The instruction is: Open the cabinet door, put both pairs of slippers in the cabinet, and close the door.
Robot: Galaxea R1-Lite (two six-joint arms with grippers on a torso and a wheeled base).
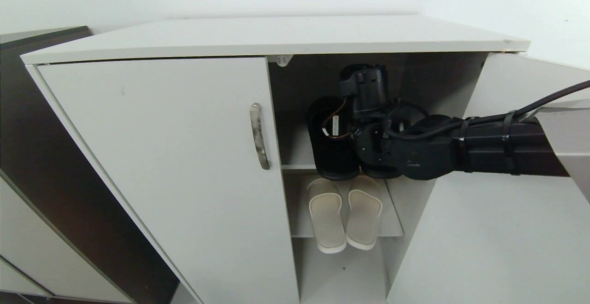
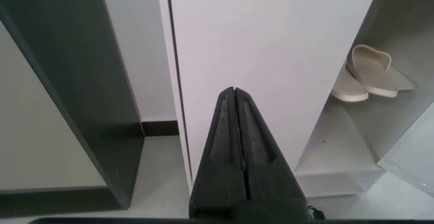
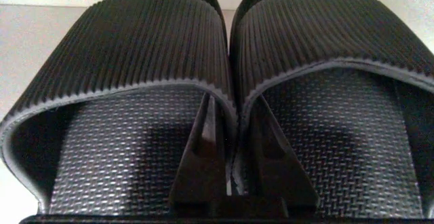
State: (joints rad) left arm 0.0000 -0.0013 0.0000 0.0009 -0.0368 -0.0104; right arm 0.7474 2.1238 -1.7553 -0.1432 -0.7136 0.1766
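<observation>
Slippers (image 3: 135, 41), black, ribbed, diamond-textured

- You have 2 black slippers (image 1: 329, 156), making 1 pair.
- You have 2 white slippers (image 1: 326, 216), making 1 more pair.
- You see 1 cabinet (image 1: 276, 34) with 2 doors (image 1: 161, 156).
- You can count 1 handle (image 1: 259, 136) and 2 shelves (image 1: 295, 167).
</observation>
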